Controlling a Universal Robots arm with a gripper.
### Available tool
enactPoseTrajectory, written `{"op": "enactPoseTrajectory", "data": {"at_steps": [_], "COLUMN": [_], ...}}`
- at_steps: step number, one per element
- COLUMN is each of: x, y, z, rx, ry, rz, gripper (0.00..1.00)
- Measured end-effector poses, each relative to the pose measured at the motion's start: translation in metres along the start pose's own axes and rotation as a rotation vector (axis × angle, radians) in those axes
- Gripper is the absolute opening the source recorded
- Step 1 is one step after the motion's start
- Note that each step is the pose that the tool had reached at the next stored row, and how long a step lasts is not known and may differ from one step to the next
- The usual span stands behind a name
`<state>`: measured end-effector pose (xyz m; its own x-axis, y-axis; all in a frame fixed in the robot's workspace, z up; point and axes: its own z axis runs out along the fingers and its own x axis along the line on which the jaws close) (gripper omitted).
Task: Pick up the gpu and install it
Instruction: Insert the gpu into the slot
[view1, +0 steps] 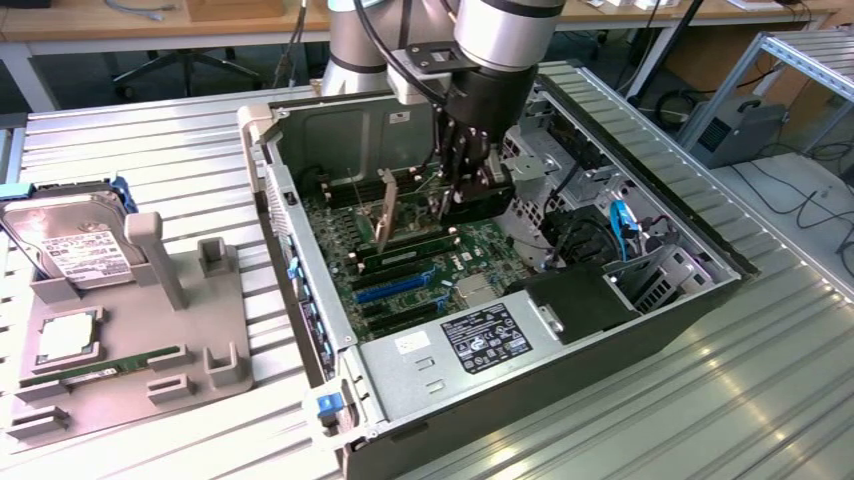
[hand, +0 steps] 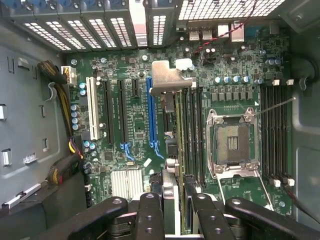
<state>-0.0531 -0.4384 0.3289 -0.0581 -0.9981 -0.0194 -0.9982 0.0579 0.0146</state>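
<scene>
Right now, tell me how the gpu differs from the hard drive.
Pose: the gpu stands on edge; the drive lies label-up. Place: the gpu is inside the case, clamped in the gripper; the drive rests on the grey tray at the exterior view's left. Build: the gpu is a thin green card; the drive is a boxy silver block with a white label. Both are rectangular.
</scene>
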Motion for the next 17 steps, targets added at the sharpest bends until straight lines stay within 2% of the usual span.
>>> {"op": "enactPoseTrajectory", "data": {"at_steps": [9,17], "x": [0.002,0.007], "y": [0.0034,0.0137], "z": [0.0015,0.0046], "rx": [0.0001,0.0002], "ry": [-0.0001,-0.0003], "rz": [0.000,0.000], "gripper": [0.27,0.27]}}
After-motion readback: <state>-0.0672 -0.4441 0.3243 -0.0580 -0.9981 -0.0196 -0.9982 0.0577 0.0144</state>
